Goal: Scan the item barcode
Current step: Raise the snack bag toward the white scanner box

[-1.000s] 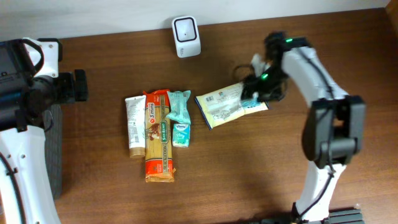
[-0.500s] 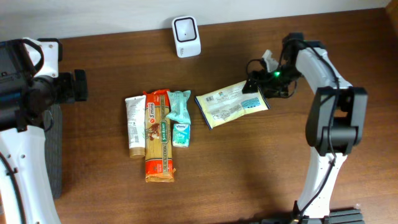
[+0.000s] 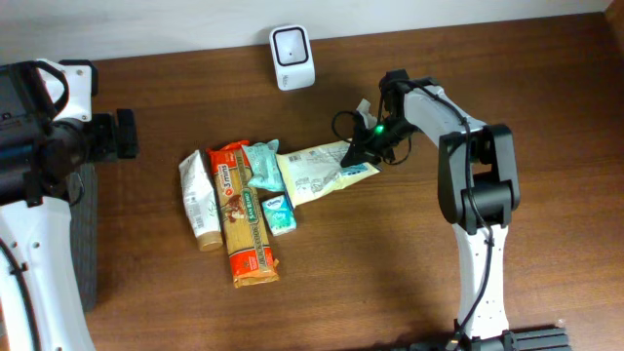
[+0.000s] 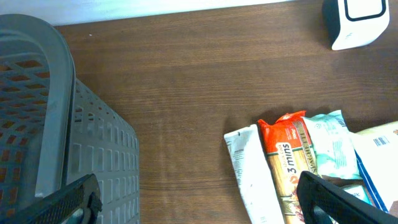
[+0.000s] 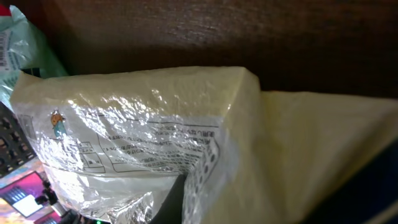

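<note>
The left arm (image 3: 34, 234) stands along the left edge of the overhead frame, and the left gripper (image 3: 119, 135) points right with its jaws spread wide, its dark fingertips (image 4: 71, 199) sitting in the wrist view's two lower corners. The right arm (image 3: 478, 175) rises from the bottom right and folds back toward centre. The right gripper (image 3: 359, 154) is angled down and left, jaws closed.

Shop checkout, staged. You work at a wooden counter (image 3: 390, 273). A white barcode scanner (image 3: 291, 57) stands beyond and to the left of your right hand (image 3: 361, 151), packaged groceries (image 3: 244, 224) lie to that hand's left, and a grey shopping basket (image 4: 37, 124) sits beside your left hand (image 3: 122, 135).
</note>
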You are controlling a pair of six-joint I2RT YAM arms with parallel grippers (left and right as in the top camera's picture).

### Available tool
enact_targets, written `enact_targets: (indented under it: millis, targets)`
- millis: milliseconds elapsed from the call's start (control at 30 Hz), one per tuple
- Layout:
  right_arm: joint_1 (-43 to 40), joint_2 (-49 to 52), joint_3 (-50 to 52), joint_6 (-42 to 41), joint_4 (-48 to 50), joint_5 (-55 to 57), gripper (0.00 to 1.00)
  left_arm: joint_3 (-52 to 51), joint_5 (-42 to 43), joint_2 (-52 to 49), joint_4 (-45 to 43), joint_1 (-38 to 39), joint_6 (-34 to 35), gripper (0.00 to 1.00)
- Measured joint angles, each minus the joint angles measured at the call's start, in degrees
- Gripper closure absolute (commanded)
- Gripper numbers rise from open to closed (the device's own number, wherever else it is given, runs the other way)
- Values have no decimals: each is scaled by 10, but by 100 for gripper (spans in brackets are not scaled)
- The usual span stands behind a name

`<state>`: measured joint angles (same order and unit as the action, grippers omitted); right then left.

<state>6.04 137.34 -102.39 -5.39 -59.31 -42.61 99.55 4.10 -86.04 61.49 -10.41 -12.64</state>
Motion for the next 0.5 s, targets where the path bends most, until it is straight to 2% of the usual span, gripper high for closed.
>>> enact_targets:
  millis: [300,500]
  targets:
    - [-29,-6,14,67,-22,-106,96,0,0,0,0,0,0,1]
    - [-78,-153,21,118,-50,-214,96,0,0,0,0,0,0,1]
